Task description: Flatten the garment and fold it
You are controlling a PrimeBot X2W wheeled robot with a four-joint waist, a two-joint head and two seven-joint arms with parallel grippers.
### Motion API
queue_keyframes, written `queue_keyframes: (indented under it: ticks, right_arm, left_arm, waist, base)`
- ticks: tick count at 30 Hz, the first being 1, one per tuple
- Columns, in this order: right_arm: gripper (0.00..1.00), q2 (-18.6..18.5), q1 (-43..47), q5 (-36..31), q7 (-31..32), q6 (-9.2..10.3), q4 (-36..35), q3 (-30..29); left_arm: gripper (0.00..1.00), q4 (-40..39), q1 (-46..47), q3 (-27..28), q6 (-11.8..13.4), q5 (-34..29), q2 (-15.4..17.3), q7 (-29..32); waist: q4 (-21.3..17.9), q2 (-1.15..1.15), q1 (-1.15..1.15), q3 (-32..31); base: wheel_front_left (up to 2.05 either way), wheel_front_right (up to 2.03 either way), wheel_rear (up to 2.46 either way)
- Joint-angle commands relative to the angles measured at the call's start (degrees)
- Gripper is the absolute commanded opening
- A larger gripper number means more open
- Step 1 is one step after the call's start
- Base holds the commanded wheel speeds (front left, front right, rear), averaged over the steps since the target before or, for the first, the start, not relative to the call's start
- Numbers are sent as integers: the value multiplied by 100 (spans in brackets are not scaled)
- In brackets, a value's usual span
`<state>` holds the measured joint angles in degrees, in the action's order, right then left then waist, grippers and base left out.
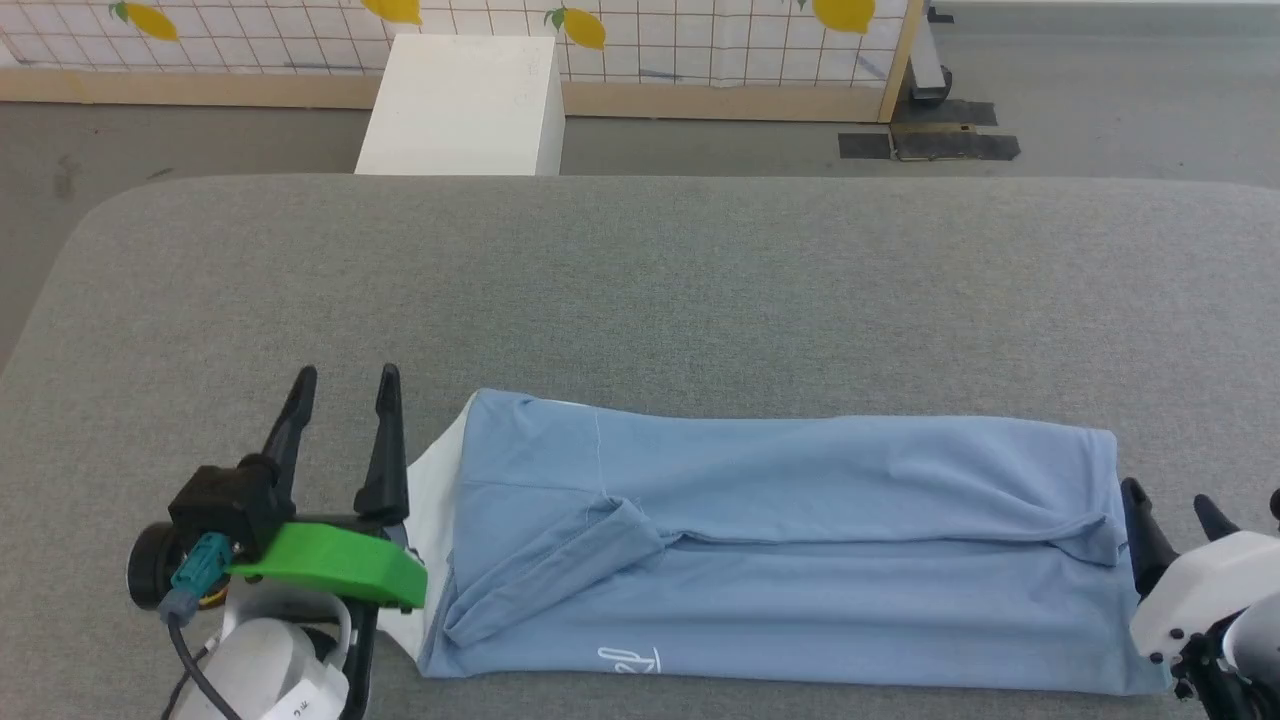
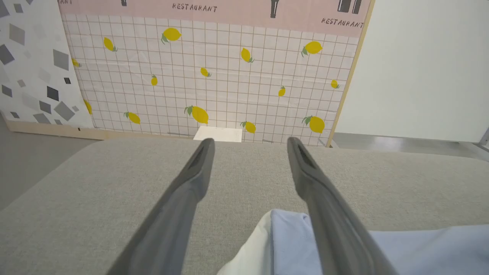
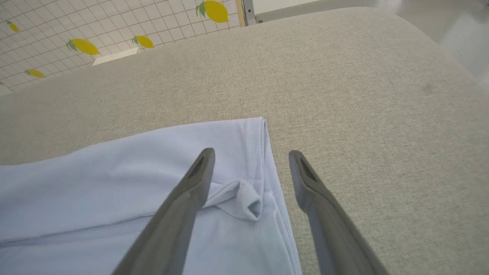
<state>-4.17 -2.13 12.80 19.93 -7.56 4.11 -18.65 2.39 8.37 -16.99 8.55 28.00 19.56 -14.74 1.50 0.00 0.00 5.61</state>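
Blue garment (image 1: 780,540) lies between left hand (image 1: 345,375) and right hand (image 1: 1165,495).

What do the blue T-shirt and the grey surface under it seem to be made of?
The T-shirt looks like soft knit fabric, matte: it creases and shows stitched hems. The grey surface seems woven upholstery cloth, matte: fine speckled weave.

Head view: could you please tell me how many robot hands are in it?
2. The left hand sits by the garment's white neck end; the right hand sits by its opposite end, partly cut off at the picture's corner.
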Motion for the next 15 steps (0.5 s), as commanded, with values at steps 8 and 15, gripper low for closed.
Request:
queue_keyframes:
  ticks: [8, 15]
  right_arm:
    - [100, 123, -773, -265, 464, 8, 993, -471]
    - [100, 127, -1244, -459, 1230, 8, 1878, -618]
  left_arm:
    - [100, 349, 204, 617, -290, -915, -481, -25]
    - [100, 508, 134, 1039, -530, -1145, -772, -25]
  waist:
    - [-114, 0, 0, 43]
    - [-120, 0, 0, 71]
  base:
    - [0, 0, 0]
    - [0, 0, 0]
